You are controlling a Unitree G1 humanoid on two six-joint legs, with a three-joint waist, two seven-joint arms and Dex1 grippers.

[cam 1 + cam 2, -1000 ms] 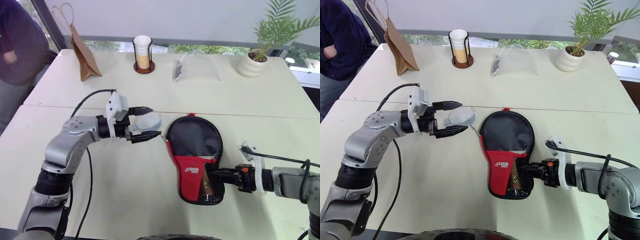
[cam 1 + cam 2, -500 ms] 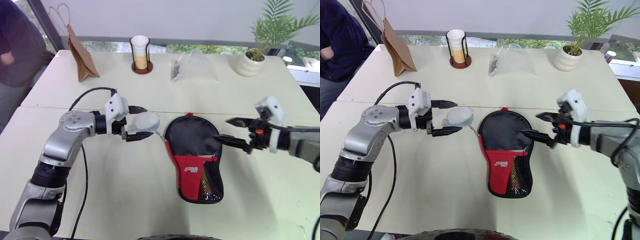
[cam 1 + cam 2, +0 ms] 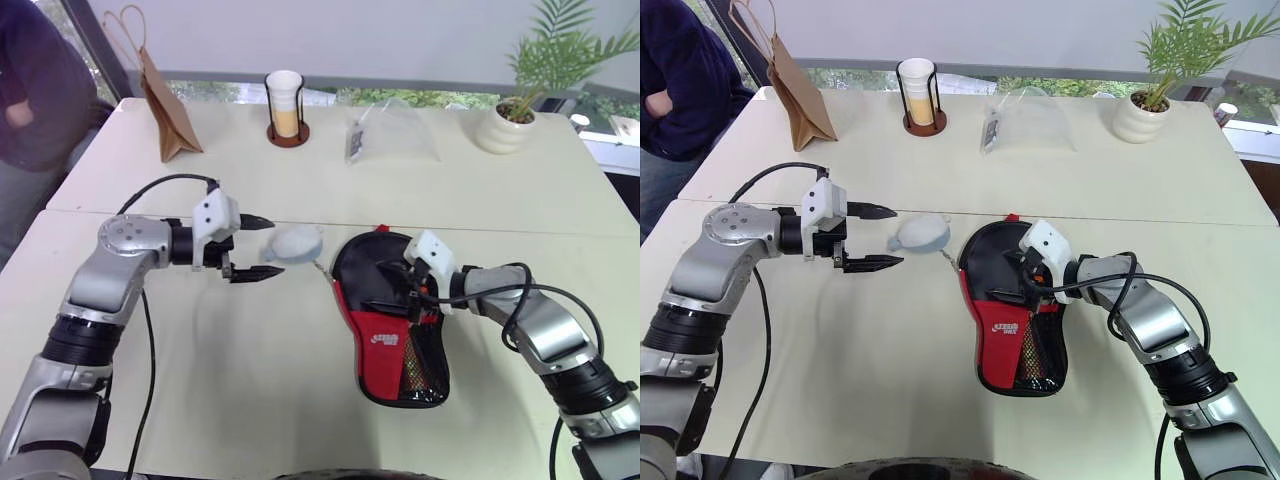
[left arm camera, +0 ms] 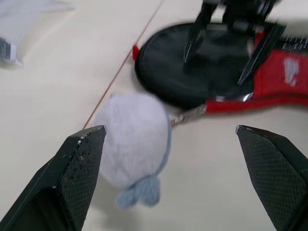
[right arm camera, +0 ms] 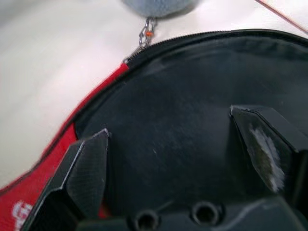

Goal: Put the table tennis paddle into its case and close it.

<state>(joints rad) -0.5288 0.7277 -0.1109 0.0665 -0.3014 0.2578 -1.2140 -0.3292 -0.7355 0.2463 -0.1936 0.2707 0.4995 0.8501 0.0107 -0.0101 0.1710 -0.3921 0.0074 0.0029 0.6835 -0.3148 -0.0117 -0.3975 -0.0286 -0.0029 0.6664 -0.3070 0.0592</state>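
Tabletop (image 3: 300, 380): case (image 3: 392, 320) lies lengthwise, round end away.

An office or lab meeting space, seen from beside two cream tables (image 3: 300, 400) pushed edge to edge beneath a pale wall, with a strip of window (image 3: 420, 97) showing greenery outside. Everyday desk clutter lines the far side: a brown paper bag (image 3: 160, 110) with cord handles, a paper cup (image 3: 285, 100) in a wire holder, a clear plastic bag (image 3: 395, 130) and a potted palm (image 3: 515, 110) in a white pot. A person in dark clothing (image 3: 35, 90) stands at the table's corner.
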